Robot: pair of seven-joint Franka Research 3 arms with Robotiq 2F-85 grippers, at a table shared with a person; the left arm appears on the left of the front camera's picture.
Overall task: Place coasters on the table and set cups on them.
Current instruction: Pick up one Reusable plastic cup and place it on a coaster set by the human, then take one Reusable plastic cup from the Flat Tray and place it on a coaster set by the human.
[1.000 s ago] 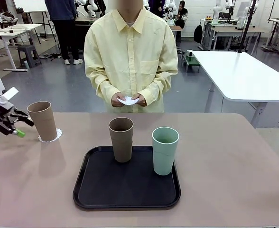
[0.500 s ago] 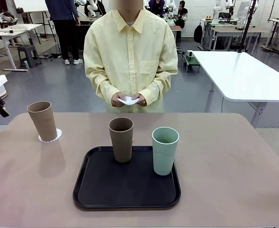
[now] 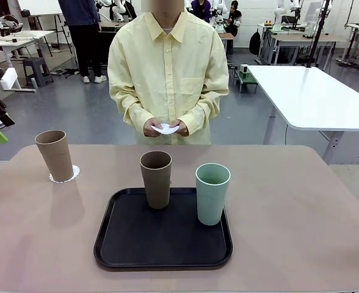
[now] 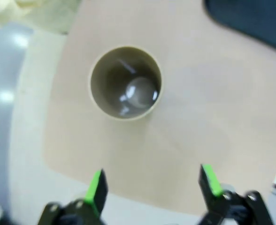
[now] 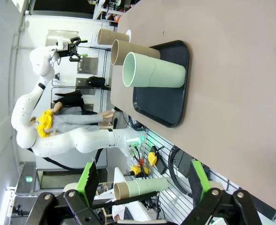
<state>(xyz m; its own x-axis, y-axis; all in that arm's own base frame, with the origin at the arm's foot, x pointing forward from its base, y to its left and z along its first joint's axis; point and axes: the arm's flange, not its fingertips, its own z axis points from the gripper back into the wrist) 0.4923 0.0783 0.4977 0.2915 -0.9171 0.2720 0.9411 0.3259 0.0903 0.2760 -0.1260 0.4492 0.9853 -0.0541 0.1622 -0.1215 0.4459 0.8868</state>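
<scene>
Both my grippers gape empty, left (image 4: 152,174) and right (image 5: 143,168). The tan cup (image 3: 55,155) stands upright, mouth up, on a coaster (image 3: 74,173) left of the tray (image 3: 115,244) — the brown cup (image 3: 156,179) and mint cup (image 3: 212,193) stand upright on it.

The left cup (image 3: 55,155) stands on a coaster (image 3: 74,173) near the table's (image 3: 301,207) far left edge. The tray (image 3: 137,241) lies mid-table and holds the middle cup (image 3: 156,179) at its far side, with the right cup (image 3: 212,193) just beside it. A person (image 3: 167,73) stands behind the table.

Even overhead light, soft shadows, blurry left wrist view.
</scene>
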